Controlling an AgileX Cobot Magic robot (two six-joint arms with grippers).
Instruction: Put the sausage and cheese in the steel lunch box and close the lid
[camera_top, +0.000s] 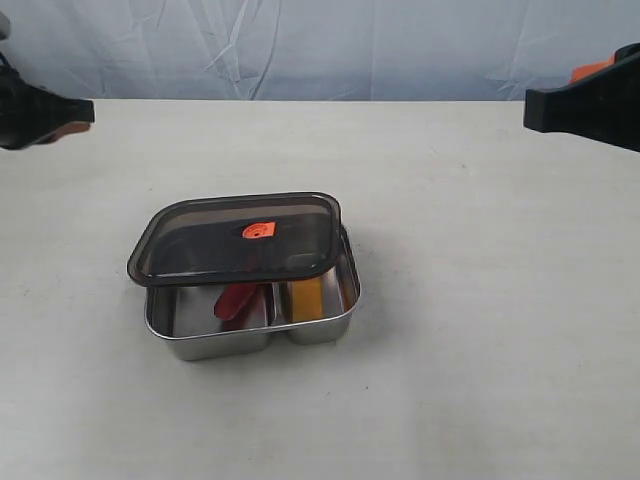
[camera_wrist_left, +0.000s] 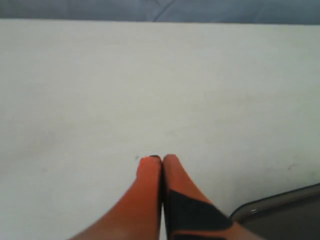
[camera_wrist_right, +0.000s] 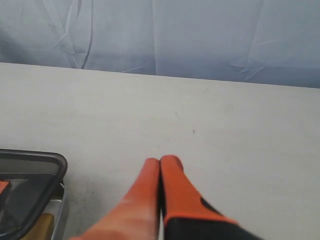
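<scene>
The steel lunch box (camera_top: 250, 342) stands mid-table. The red sausage (camera_top: 238, 300) lies in its left compartment and the yellow cheese (camera_top: 306, 298) in its right one. The dark translucent lid (camera_top: 240, 238) with an orange tab rests askew on the box, shifted toward the back left, so the front of both compartments shows. My left gripper (camera_top: 88, 111) hangs shut and empty at the far left, away from the box. My right gripper (camera_top: 532, 108) is shut and empty at the far right. The left wrist view shows touching fingertips (camera_wrist_left: 161, 159) and a lid corner (camera_wrist_left: 285, 212). The right wrist view shows the same (camera_wrist_right: 160, 160), with the lid (camera_wrist_right: 30, 175) beside it.
The white table (camera_top: 480, 300) spreads bare around the box on all sides. A pale blue cloth backdrop (camera_top: 320, 45) hangs along the table's far edge.
</scene>
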